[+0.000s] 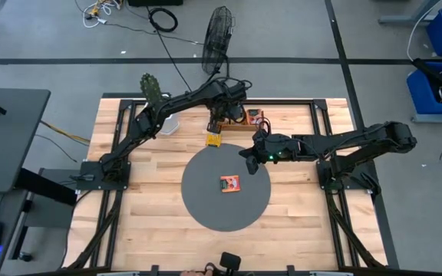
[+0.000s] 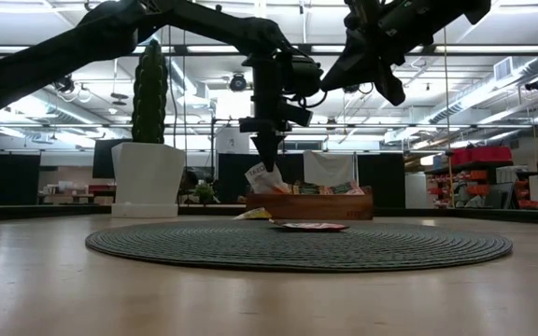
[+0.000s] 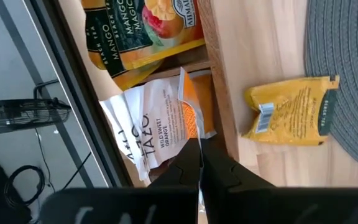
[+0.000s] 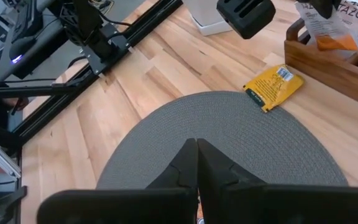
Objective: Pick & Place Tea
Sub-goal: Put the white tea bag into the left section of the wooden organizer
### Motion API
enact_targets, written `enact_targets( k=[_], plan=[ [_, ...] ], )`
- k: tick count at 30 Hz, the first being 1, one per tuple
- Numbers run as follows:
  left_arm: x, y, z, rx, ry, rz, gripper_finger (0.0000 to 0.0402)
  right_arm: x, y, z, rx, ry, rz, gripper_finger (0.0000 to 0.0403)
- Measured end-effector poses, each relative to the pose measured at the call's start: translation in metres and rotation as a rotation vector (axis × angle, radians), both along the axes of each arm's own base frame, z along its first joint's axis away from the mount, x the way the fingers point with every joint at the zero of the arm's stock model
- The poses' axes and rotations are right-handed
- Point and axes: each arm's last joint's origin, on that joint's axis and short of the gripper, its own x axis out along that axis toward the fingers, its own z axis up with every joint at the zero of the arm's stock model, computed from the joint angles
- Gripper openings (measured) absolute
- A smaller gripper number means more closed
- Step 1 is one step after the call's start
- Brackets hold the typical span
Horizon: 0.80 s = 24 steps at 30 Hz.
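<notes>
A brown wooden tray (image 1: 245, 123) with several tea sachets stands at the table's far middle. My left gripper (image 3: 199, 149) reaches down into it and is shut on a white-and-orange tea sachet (image 3: 157, 134). A yellow sachet (image 1: 214, 140) lies flat on the wood between the tray and the round grey mat (image 1: 206, 203). A red-orange sachet (image 1: 229, 184) lies flat on the mat's middle. My right gripper (image 4: 197, 146) hovers shut and empty above the mat's far right part. My left gripper pinches the white-and-orange sachet's upper edge (image 3: 194, 132) between its two fingertips, near the orange-printed corner. The fingers come from above, pointing steeply down. The sachet stands tilted below the fingertips (image 2: 267, 161), its lower part still inside the tray.
A cactus in a white pot (image 2: 148, 177) stands on the table left of the tray. Yellow-orange mango sachets (image 3: 148, 31) fill the tray's other part. Black frame rails (image 1: 317, 130) run along the table's sides. A fan (image 1: 219, 31) stands beyond the far edge.
</notes>
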Motion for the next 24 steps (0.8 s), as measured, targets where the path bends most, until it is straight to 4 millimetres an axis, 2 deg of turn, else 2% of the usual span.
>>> enact_targets(
  k=[8,15,24],
  plan=[
    [-0.0016,-0.0008,-0.0003,-0.001,0.020,0.002,0.0002,-0.0003,0.0000,-0.0005,-0.005,0.008,0.003,0.0001],
    [0.0029,-0.0010,0.0009,0.013,-0.033,0.046,0.0007,-0.0005,0.0000,-0.0008,-0.005,0.011,0.003,0.0004],
    [0.0029,-0.0009,0.0012,0.020,-0.033,0.049,0.0068,-0.0007,0.0000,-0.0011,-0.004,0.015,0.003,0.0004]
  ],
)
